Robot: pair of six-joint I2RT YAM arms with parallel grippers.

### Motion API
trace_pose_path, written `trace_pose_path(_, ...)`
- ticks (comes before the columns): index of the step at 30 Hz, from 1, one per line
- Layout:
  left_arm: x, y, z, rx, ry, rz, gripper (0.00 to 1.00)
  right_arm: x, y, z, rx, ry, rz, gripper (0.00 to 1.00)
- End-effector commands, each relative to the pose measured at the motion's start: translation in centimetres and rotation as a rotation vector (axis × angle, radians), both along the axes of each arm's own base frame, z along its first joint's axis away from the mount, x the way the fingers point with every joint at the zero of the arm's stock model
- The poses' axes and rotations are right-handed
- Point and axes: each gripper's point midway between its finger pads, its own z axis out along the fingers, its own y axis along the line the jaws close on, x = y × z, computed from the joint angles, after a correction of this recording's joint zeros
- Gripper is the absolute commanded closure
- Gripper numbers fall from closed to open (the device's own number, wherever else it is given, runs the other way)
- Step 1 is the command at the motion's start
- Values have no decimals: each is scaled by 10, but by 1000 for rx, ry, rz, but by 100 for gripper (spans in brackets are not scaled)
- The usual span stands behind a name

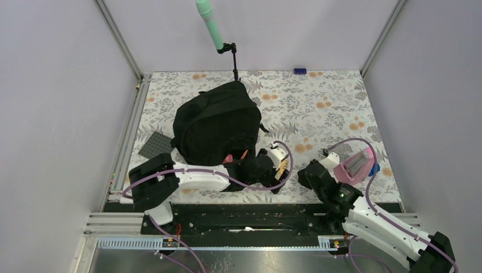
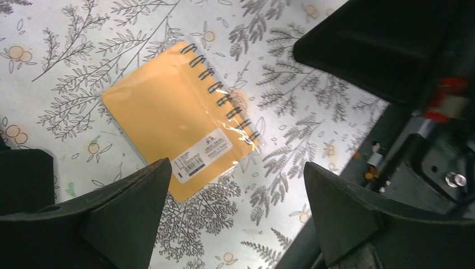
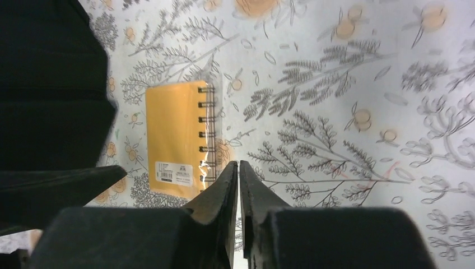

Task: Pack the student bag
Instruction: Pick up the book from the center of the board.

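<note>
The student bag (image 1: pixel 216 122), a big black backpack, lies mid-table. Just right of its near edge an orange spiral notebook (image 2: pixel 179 120) in clear wrap lies flat on the floral cloth; it also shows in the right wrist view (image 3: pixel 176 137) and as an orange sliver from above (image 1: pixel 282 166). My left gripper (image 2: pixel 235 182) hovers over the notebook's near corner, open wide with nothing between its fingers (image 2: pixel 134 207). The right gripper (image 3: pixel 239 166) is shut on nothing, its tips just right of the notebook's spiral edge. From above, the left gripper (image 1: pixel 275 169) and right gripper (image 1: pixel 305 172) stand close together.
A pink case (image 1: pixel 355 165) with a blue item (image 1: pixel 373 169) beside it lies to the right of the right arm. A grey studded plate (image 1: pixel 154 145) sits left of the bag. A green-tipped stand (image 1: pixel 211 25) rises behind the bag. Small blue block (image 1: pixel 299 71) at the back edge.
</note>
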Motion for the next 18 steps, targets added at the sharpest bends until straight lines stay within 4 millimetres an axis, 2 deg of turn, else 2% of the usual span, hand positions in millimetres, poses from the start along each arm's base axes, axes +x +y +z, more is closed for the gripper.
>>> trace_pose_path(1,20,-11,13,-2,-60,118,7,17,-20,37,-160,-92,-18,83)
trace_pose_path(3,20,-15,11,7,-59,147,5,21,-22,47,-199,-108,-14,73)
trace_pose_path(8,26,-25,1,81,-92,240,1,29,-30,63,-244,-138,-53,63)
trace_pose_path(12,26,-20,-24,179,-79,287,1,33,-32,75,-237,-163,-70,54)
trace_pose_path(18,25,-15,-43,259,-83,305,1,37,-40,85,-234,-189,-98,47)
